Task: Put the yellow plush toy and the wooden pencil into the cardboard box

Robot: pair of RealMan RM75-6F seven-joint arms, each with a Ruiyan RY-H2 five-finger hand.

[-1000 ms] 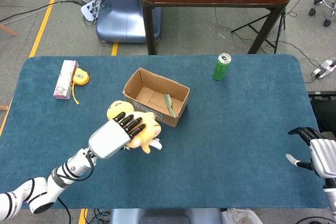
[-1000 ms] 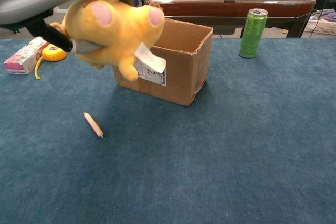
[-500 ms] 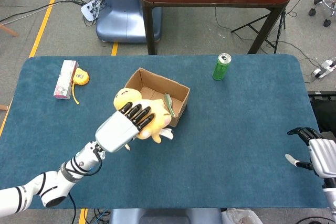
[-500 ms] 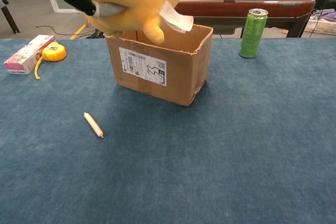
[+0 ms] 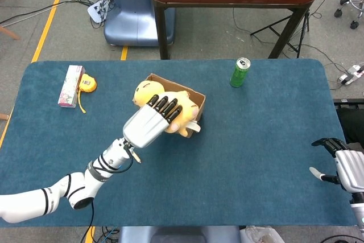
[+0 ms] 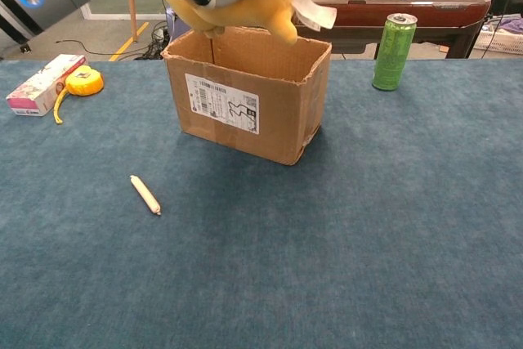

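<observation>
Left hand [image 5: 152,122] is clamped around the yellow plush toy [image 5: 165,103], dark fingers [image 5: 166,108] wrapped over its back, and holds it in the air right above the open top of the cardboard box [image 6: 245,104]. In the chest view the toy's lower half hangs just over the box rim, w/ its white tag [image 6: 313,12] sticking out to the side; it's not inside yet and not touching the box as far as I can tell. Right hand [image 5: 344,166] sits at the right edge of the table [image 5: 261,140], fingers apart, holding nothing, well away from everything.

Step in hand: dropping the toy into the box, i.e. first half of the task. Looks about ready for release. Next move calls for lowering a bit so the toy clears the rim, then letting the fingers go; the toy is soft and bulky vs. the opening, so it may catch on a flap or the edge (a small nudge down could be needed).

After that, the wooden pencil [image 6: 145,194] is the other job: it lies flat on the table in front of the box, nearer the robot and to the left, well apart from it. Thin and low on the cloth, so prob. a fiddly pinch.

Also there: green can [image 6: 393,51] beyond the box on the right, tissue pack [image 5: 71,86] and yellow tape measure [image 5: 86,83] at the far left.
</observation>
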